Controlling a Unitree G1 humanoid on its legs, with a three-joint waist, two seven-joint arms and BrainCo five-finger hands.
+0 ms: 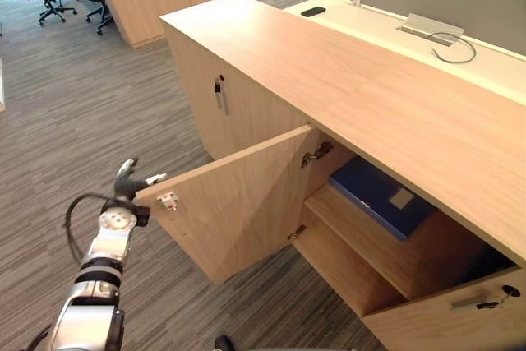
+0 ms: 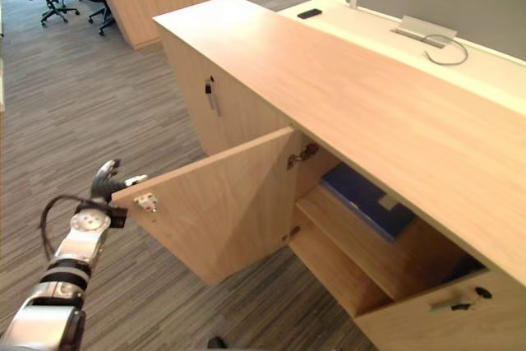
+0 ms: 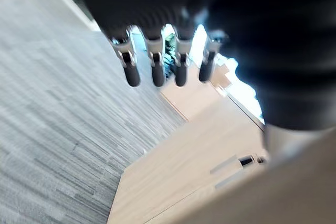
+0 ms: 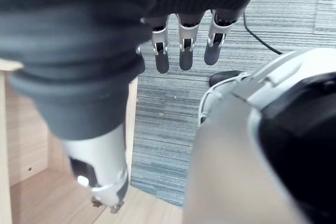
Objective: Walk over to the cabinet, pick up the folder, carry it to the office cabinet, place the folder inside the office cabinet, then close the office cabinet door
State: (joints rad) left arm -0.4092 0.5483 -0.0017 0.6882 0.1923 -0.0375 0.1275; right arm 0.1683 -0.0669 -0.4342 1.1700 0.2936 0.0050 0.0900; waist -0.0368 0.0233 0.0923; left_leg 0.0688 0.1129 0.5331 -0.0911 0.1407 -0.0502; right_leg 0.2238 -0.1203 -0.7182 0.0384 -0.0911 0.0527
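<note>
- Blue flat folder lies inside the long light-wood office cabinet, flat on its wooden inner shelf, toward the back. Neither robot hand touches it.
- So I judge walking, pickup, carry and placing as done. What is left is closing the door.
- Light-wood left door stands swung wide out over the grey striped carpet floor. Its inner face and small white latch face me.
- My left robot hand is at the free outer edge of that door, touching it or just beside it; I can't tell which. In the left wrist view its fingers are straight and spread, grasping nothing, with cabinet wood past them.
- My right robot hand hangs low by my side over the carpet, fingers straight and loose, empty, idle.
- Judgement: the left robot hand looks placed to push the door shut from its free edge, and the swing has a long way to go.
- Second light-wood door with a metal handle at the lower right is closed. It needs no shutting, and the task names one door.
- The neighbouring closed door with a keyed handle, further left, needs nothing.
- The folder sits well back from the shelf's front edge, so I'd say it won't block the door.
</note>
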